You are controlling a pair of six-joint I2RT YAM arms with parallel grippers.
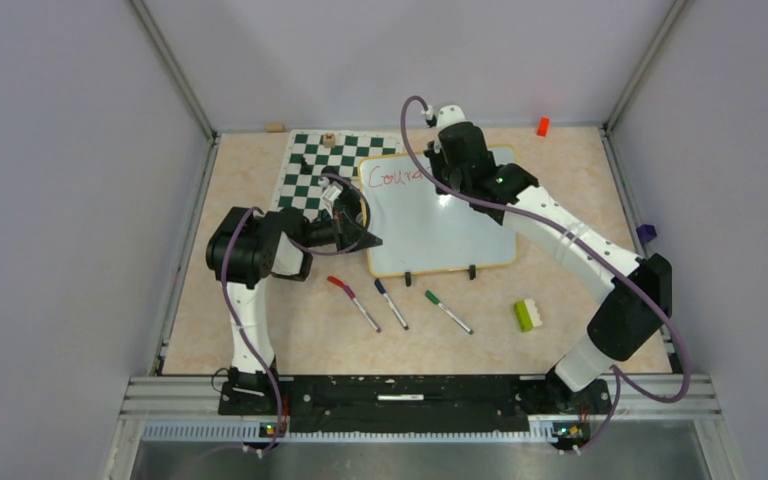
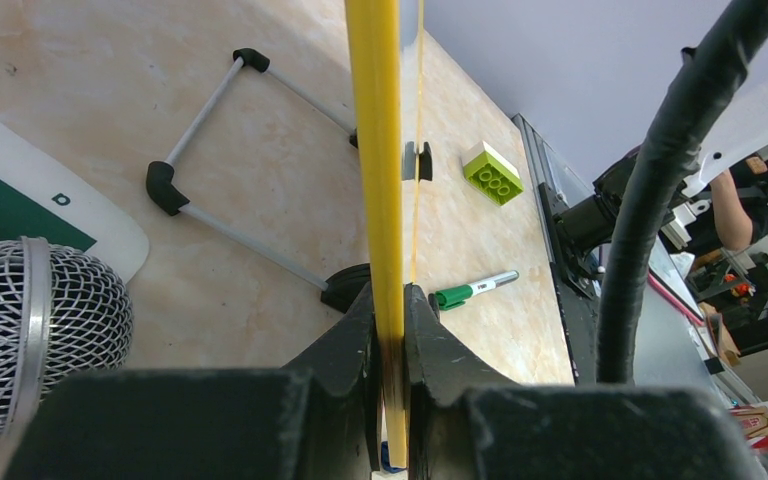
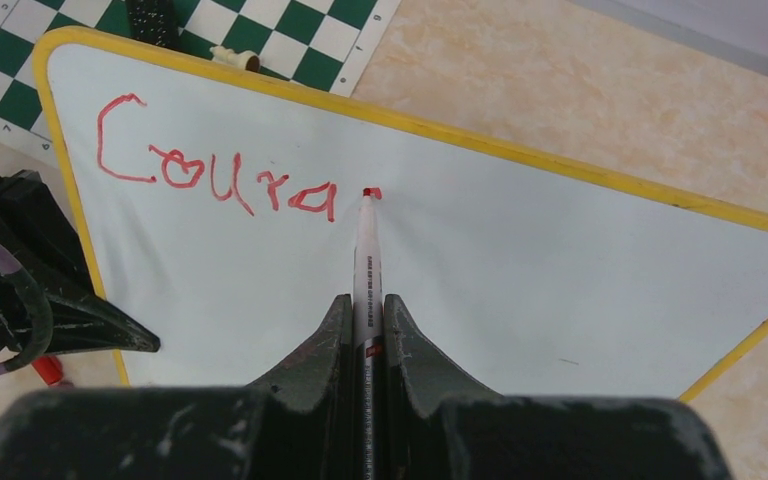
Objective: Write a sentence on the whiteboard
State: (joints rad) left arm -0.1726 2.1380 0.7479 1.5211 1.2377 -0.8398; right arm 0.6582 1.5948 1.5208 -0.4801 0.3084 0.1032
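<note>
The whiteboard (image 1: 440, 225), white with a yellow rim, lies tilted in the middle of the table. My left gripper (image 2: 390, 300) is shut on its yellow rim (image 2: 375, 150) at the left edge. In the right wrist view the board's surface (image 3: 520, 260) carries the sentence (image 3: 215, 175), which reads "Coura" in red. My right gripper (image 3: 365, 305) is shut on a white-barrelled red marker (image 3: 366, 250). The marker's tip rests on the board just right of the last letter, beside a small red dot.
A purple marker (image 1: 352, 302), a blue marker (image 1: 391, 303) and a green marker (image 1: 448, 311) lie in front of the board. A green-and-white brick (image 1: 529, 315) sits to the right of them. The chessboard mat (image 1: 315, 170) lies behind-left, an orange block (image 1: 542, 126) far back.
</note>
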